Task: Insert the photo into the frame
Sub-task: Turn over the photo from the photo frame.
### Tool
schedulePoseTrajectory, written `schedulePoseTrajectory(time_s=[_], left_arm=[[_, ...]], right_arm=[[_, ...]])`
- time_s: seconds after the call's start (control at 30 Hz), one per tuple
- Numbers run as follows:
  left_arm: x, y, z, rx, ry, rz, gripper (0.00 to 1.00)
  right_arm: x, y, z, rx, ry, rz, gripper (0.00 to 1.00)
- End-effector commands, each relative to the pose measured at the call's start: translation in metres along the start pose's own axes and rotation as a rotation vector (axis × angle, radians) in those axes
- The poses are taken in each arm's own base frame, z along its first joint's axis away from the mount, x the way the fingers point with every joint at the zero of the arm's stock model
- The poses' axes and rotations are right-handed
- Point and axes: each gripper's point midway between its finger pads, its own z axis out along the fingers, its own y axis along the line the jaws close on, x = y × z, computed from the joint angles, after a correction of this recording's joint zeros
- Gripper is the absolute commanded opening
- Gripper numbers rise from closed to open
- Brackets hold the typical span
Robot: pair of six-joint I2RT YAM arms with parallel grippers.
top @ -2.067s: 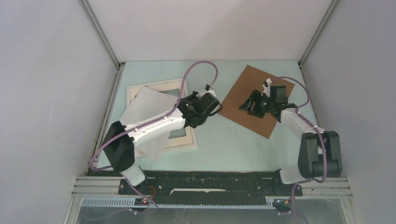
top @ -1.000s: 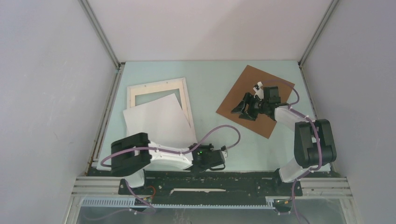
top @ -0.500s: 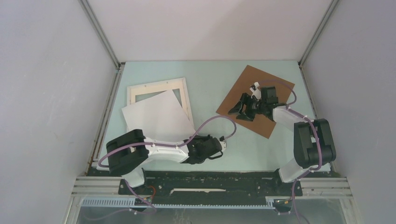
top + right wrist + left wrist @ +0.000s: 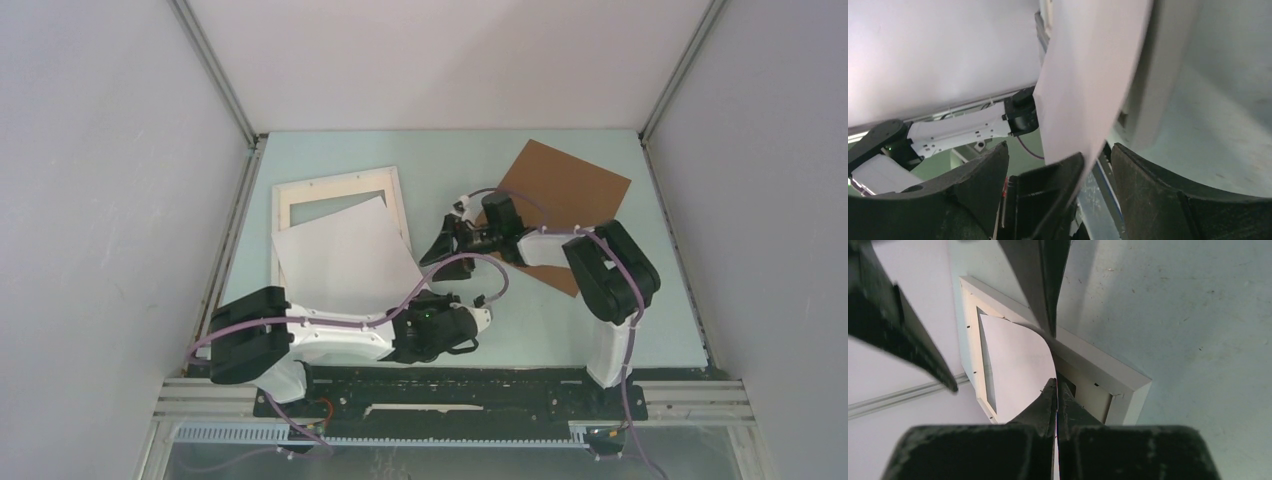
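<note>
Photo (image 4: pixel 345 255) lies white side up, skewed over the frame (image 4: pixel 335 187). Its right edge sits between the wide-spread fingers of the right pincer (image 4: pixel 445 248), which has moved here from the brown board (image 4: pixel 565 190). Left pincer (image 4: pixel 1055 386) is closed, short of the photo's near corner.

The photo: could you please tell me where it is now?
In the top view, the photo lies askew over the frame at left, its near corner pinched by the left gripper.

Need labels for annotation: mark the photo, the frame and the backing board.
photo (image 4: pixel 345 260), top view, middle of sheet
frame (image 4: pixel 335 186), top view, far rail
backing board (image 4: pixel 572 180), top view, far bare area
</note>
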Motion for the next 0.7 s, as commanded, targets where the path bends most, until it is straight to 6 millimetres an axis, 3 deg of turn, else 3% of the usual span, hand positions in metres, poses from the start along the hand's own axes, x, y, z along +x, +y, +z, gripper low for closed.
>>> schedulePoseTrajectory(time_s=[0.0, 0.1, 0.33, 0.43, 0.57, 0.67], left_arm=[[-0.006, 0.010, -0.011, -0.032, -0.028, -0.055, 0.00], [-0.008, 0.011, -0.014, -0.031, -0.038, -0.059, 0.00], [-0.009, 0.008, -0.017, -0.029, -0.042, -0.056, 0.00], [-0.007, 0.012, -0.018, -0.046, -0.035, -0.063, 0.00], [-0.008, 0.018, -0.023, -0.054, -0.057, -0.097, 0.00], [-0.008, 0.021, -0.024, -0.065, -0.057, -0.088, 0.00]], right_arm=[[0.013, 0.035, 0.024, -0.090, 0.082, -0.019, 0.81], [0.021, 0.032, 0.035, -0.071, 0.097, -0.006, 0.79], [0.020, 0.029, 0.040, -0.048, 0.081, 0.030, 0.67], [0.020, 0.014, 0.028, -0.002, 0.047, 0.028, 0.76], [0.014, 0.012, 0.001, 0.031, -0.028, 0.023, 0.88], [0.026, 0.014, 0.000, 0.054, -0.004, 0.040, 0.92]])
